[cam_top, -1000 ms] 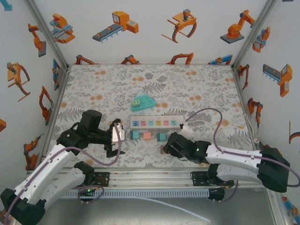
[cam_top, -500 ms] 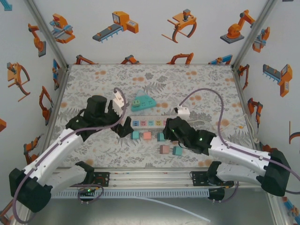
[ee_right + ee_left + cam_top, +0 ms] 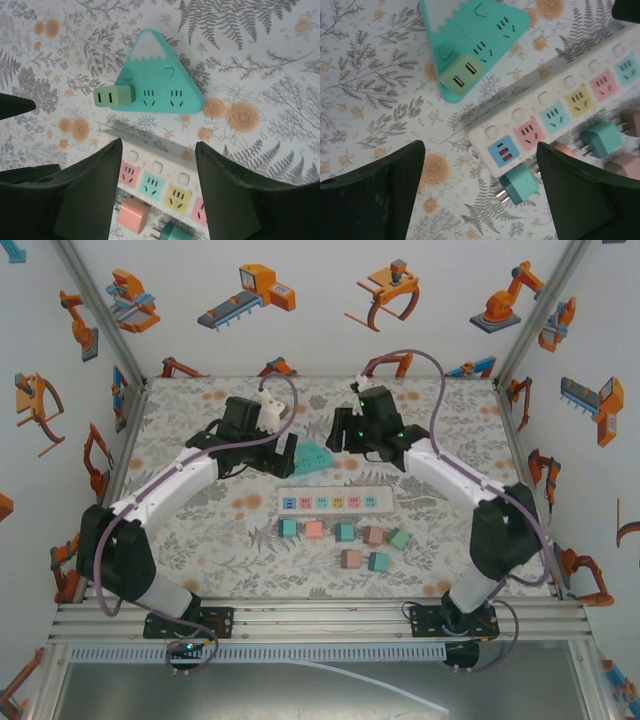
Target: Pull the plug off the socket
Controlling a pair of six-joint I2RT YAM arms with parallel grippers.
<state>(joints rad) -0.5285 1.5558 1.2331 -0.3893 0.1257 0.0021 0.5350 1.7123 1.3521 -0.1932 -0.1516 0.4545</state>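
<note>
On the left of the table (image 3: 200,420), the left gripper (image 3: 285,454) hung just beside the left edge of the teal triangular socket (image 3: 310,458). In its wrist view the left gripper (image 3: 480,150) had its jaws wide apart. The two dark fingers (image 3: 380,195) clasped nothing. Beneath the gap lay the end of the white power strip (image 3: 560,110) and a loose teal plug (image 3: 520,182), its prongs showing, just beside the strip.

The green plug (image 3: 460,75) sat in the socket (image 3: 480,30) near one corner, its two slots facing up, with neither gripper touching it.

To the right of the socket in the top view, the right gripper (image 3: 338,435) hovered near its far side. Seen from the right wrist, the right gripper (image 3: 159,147) also had its jaws spread and gripped nothing. The socket (image 3: 165,85) and the green plug (image 3: 114,96) lay beyond its fingertips (image 3: 112,155). The power strip (image 3: 155,172) and a loose pink plug (image 3: 134,215) lay under the gap.
</note>
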